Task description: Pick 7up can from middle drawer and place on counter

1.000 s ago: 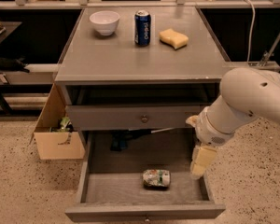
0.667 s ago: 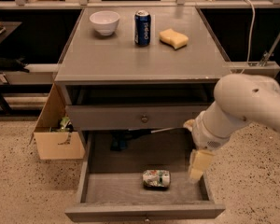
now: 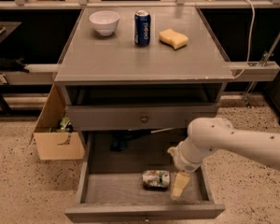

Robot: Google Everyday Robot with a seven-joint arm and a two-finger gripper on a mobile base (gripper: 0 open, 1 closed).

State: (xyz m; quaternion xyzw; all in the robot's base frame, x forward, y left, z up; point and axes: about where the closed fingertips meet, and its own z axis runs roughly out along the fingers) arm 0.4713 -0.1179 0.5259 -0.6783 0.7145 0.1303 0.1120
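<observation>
The 7up can [image 3: 156, 178] lies on its side on the grey floor of the open middle drawer [image 3: 116, 190], right of centre. My gripper [image 3: 179, 186] hangs down inside the drawer just to the right of the can, close beside it and near the drawer floor. The white arm [image 3: 224, 141] reaches in from the right, above the drawer's right wall. The counter [image 3: 140, 55] is the flat grey cabinet top above.
On the counter stand a white bowl [image 3: 104, 22], a tall dark blue can [image 3: 142, 28] and a yellow sponge [image 3: 173, 38]. The upper drawer [image 3: 142, 118] is shut. A cardboard box [image 3: 56, 136] sits on the floor to the left of the cabinet.
My arm and gripper have moved left and lower into the drawer, ending closer to the can. The can has not moved.
</observation>
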